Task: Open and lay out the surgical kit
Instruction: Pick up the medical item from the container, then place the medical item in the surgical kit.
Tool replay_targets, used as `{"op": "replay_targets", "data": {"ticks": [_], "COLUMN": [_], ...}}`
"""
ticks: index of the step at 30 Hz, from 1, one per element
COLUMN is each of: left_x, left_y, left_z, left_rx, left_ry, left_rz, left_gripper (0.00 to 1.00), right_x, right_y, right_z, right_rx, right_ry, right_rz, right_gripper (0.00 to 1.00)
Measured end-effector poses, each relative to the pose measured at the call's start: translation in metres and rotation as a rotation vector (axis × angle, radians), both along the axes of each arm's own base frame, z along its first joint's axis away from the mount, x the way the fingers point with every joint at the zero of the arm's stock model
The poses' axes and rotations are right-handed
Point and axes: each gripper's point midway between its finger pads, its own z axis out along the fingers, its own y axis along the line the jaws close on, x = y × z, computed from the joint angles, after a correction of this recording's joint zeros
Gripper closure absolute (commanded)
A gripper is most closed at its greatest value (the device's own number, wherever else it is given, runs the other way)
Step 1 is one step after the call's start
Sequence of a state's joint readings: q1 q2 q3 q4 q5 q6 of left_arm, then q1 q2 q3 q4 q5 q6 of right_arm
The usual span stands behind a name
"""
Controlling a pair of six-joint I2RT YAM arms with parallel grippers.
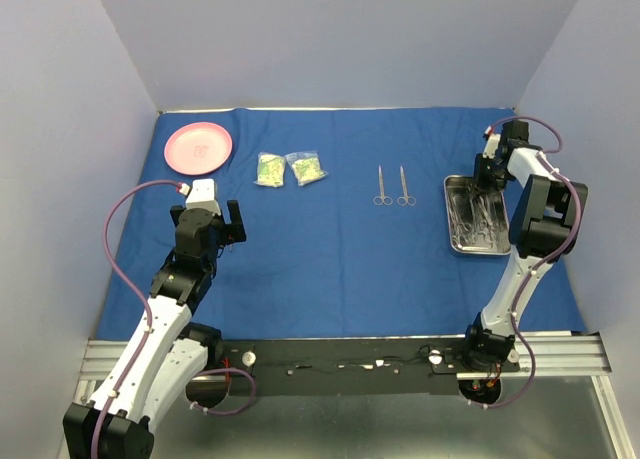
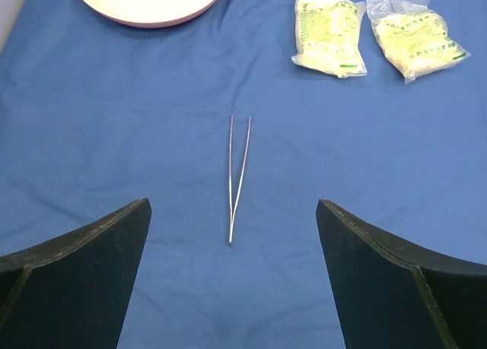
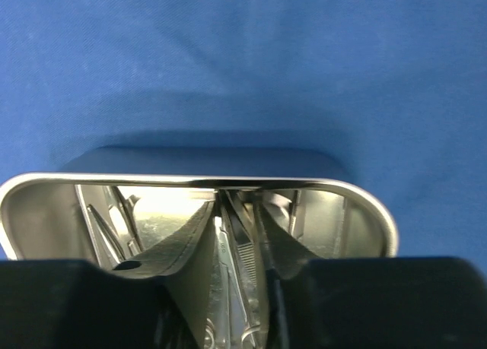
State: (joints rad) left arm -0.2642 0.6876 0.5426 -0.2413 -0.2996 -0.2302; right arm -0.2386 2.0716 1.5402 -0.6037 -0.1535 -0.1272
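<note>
right gripper [image 1: 488,186] sat low inside the steel tray [image 1: 452,219], at its far end. on the right wrist cam the gripper [image 3: 237,223] had its fingers [image 3: 186,239] drawn close, with only a narrow gap. steel instruments [image 3: 240,250] lay in that gap. couldn't tell whether the pads were actually clamping one or just straddling it. the tray rim [image 3: 190,180] ran across that view, with blue cloth [image 3: 228,60] beyond it.

left gripper [image 1: 216,227] hovered over the left part of the cloth [image 1: 330,259], fingers spread wide and holding nothing. on the left wrist cam the gripper [image 2: 236,277] framed the tweezers [image 2: 237,178] between its two fingers [image 2: 76,280]. the tweezers lay flat on the cloth [image 2: 114,121], joined tip toward the camera, clear of both fingers.

layout on the cloth:
- two yellow-green packets [image 1: 269,169] [image 1: 306,167] side by side at far left-centre, also on the left wrist cam [image 2: 329,31] [image 2: 415,36]
- two scissor-like forceps [image 1: 383,186] [image 1: 405,186] parallel, just beside each other, between packets and tray
- tray near the right edge, more instruments piled in it
- pink plate [image 1: 198,146] at the far left corner, left of the packets, its edge showing on the left wrist cam [image 2: 152,3]

cloth was fully unfolded, covering the work surface.
</note>
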Motion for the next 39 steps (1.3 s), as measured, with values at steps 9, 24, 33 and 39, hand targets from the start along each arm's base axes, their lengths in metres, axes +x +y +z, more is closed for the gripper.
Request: {"op": "replay_targets", "data": {"ticks": [9,24,33,39], "left_x": [0.000,0.005,0.009,0.004], "left_y": [0.000,-0.031,-0.115,-0.176], "left_z": [-0.001,0.004,0.031,0.050], "left_rx": [0.002,-0.105,-0.260,-0.384], "left_ry": [0.002,0.033,0.065,0.076], "left_rz": [-0.001,-0.111,-0.343,-0.502], "left_gripper": [0.01,0.01,0.01,0.01], "right_x": [-0.001,-0.043,-0.076,-0.096], "right_y": [0.003,0.037,0.126,0.187], "right_z": [0.005,0.159,0.183,0.223], "right_rx": [0.011,0.096,0.504,0.758], "right_ry": [0.001,-0.416,-0.533,-0.634], "right_rz": [0.019,-0.136,-0.099,0.041], "right_gripper": [0.96,0.99,0.99,0.99]}}
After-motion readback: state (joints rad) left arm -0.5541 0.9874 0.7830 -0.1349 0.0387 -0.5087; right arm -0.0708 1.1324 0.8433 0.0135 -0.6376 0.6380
